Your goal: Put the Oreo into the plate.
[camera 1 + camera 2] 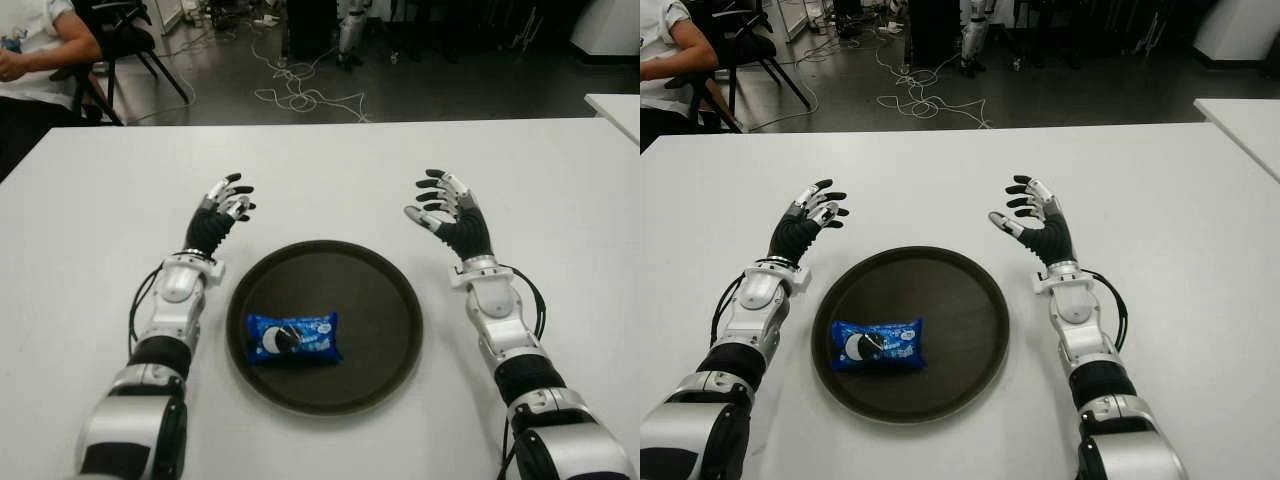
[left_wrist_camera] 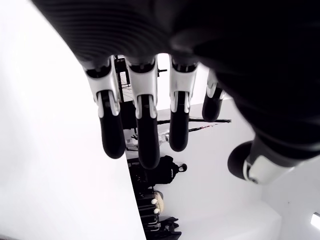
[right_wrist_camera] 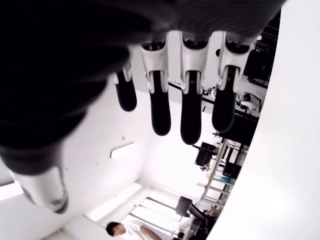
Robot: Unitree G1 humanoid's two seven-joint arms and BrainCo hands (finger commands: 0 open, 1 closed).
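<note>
The Oreo (image 1: 293, 337), a blue packet, is found lying flat inside the plate (image 1: 390, 300), a dark round tray, towards the plate's left side and slightly nearer its front rim; no part of the packet is seen overhanging the rim. The plate stands on the white table (image 1: 330, 170), near the table's front edge and about midway between its left and right edges.

The left hand (image 1: 226, 205) shows just beyond the plate's left rim, its fingers spread and nothing held (confirmed in the left wrist view, where the fingers hang straight and apart). The right hand (image 1: 444, 208) shows off the plate's far right rim, likewise spread and empty.

The placing is judged complete. The step in hand is judged to be the withdrawal, and it is done well if both hands are kept clear of the rim, so that the plate is not nudged and the packet is not dragged. No further contact with the packet is called for. A person (image 1: 35, 50) is seated beyond the table's far left corner, well apart from the work.
</note>
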